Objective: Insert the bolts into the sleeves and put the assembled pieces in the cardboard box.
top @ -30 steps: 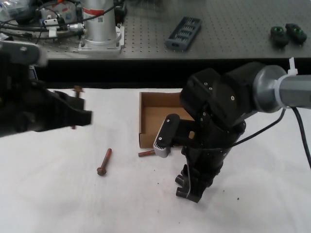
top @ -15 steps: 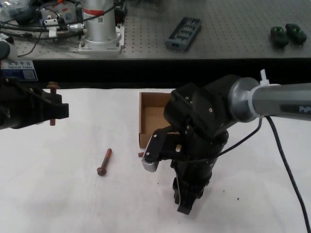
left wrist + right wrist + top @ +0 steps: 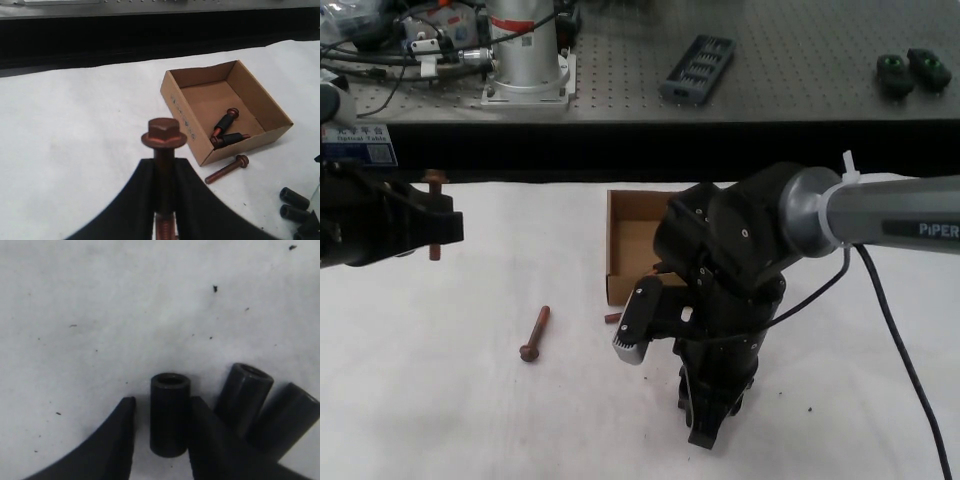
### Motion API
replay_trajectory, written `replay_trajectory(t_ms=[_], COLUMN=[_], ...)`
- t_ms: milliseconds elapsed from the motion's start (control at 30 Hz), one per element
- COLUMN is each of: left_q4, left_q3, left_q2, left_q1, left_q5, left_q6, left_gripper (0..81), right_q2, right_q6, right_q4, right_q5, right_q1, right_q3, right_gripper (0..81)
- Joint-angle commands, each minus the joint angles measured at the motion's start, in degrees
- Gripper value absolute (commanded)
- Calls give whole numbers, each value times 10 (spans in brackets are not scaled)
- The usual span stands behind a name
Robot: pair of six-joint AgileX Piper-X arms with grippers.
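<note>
A: Nearest you, your right hand [image 3: 162, 404] is straddling a black sleeve [image 3: 170, 422] lying on the table's white cloth [image 3: 100, 315]. Its fingers are standing parted, not clamping. Two more sleeves [image 3: 245, 390] are lying just beside it.

B: Farther out, a loose bolt [image 3: 534, 333] is lying on the cloth. Another bolt [image 3: 227, 169] is resting just beside the cardboard box [image 3: 182, 105], which is holding two assembled pieces [image 3: 225, 121].

A: Your left hand [image 3: 164, 172] is gripping an upright bolt [image 3: 164, 137] by its shank, head up.

Copper bolt [image 3: 164, 141] upright in the jaws, cardboard box [image 3: 183, 106] beyond.
</note>
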Motion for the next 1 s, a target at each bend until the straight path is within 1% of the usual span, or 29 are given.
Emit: replay_trajectory(t_ms=[0,67,233,300,500,633,700,767,833,900,967], left_q4=[-6,-6,-6,-6,-6,-6,-13,-33,-106,-200,-267], left_q3=[-3,-3,-3,-3,-3,-3,-3,-1,18,50,80], left_q2=[-8,-8,-8,-8,-8,-8,-8,-8,-8,-8,-8], left_q1=[1,1,1,1,1,1,1,0,-2,-5,-9], left_q5=[3,3,3,3,7,39,68,87,94,99,102], left_q6=[-9,-9,-9,-9,-9,-15,-20,-34,-69,-131,-184], left_gripper=[2,2,2,2,2,2,2,2,2,2,2], right_q2=[5,5,5,5,5,5,-1,-14,-34,-61,-99], right_q6=[-2,-2,13,13,13,26,28,51,75,96,109], right_q4=[16,14,4,2,2,12,14,-7,-41,-80,-117], right_q5=[1,1,24,25,27,17,-22,-86,-131,-147,-147], right_q1=[-2,-2,-2,-2,-2,-3,-7,-15,-24,-33,-42], right_q3=[-2,-2,-2,-2,-2,-2,-2,7,26,52,86], right_gripper=[263,235,71,38,34,34,34,34,34,34,34])
